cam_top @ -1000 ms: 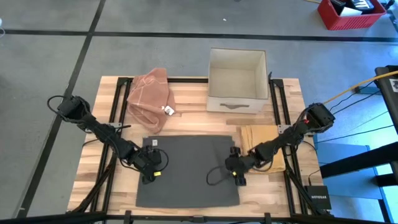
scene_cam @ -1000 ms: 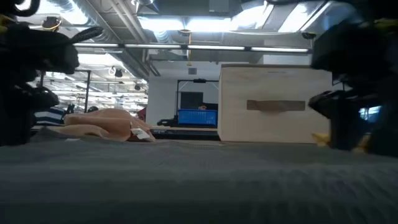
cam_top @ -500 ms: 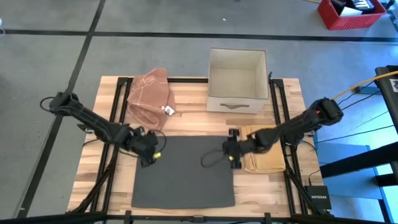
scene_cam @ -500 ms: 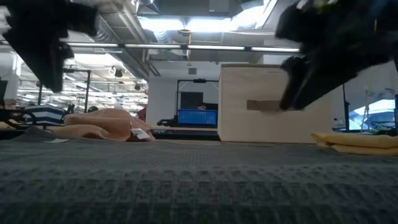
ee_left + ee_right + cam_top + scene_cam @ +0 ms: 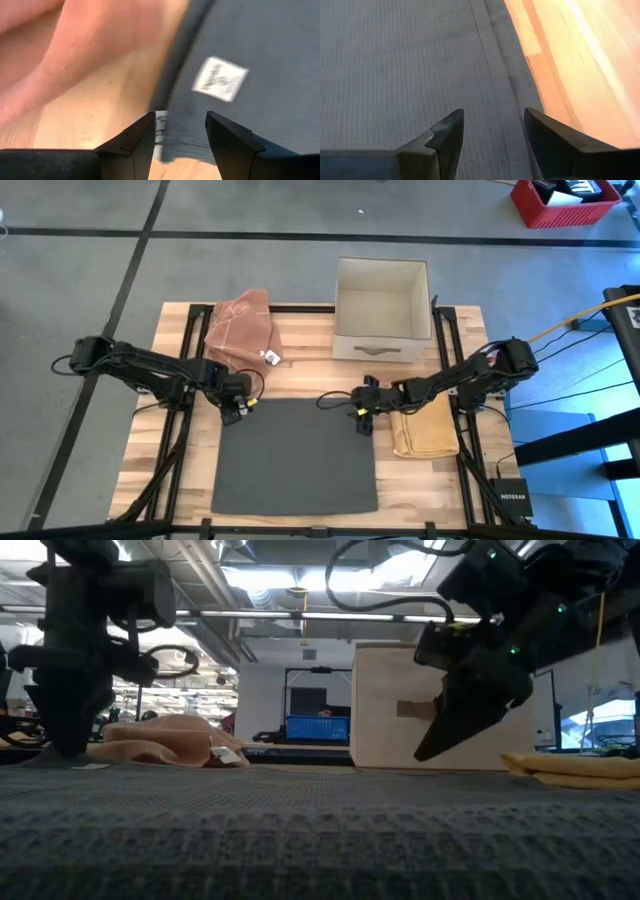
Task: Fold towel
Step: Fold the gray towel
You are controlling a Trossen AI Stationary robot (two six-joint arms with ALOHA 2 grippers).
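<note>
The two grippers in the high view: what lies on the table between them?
Only the far edge of the grey towel lies between the left gripper and right gripper. Nothing else rests on that stretch, as the high view shows.

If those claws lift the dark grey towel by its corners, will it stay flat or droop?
The grey towel lies limp and flat with a woven texture, so it would probably sag between the left gripper and right gripper. It looks thin, likely light.

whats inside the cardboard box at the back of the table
From above, the open box shows only its bare pale floor and inner walls; nothing lies in it. In the low view its front wall hides the inside entirely.
</note>
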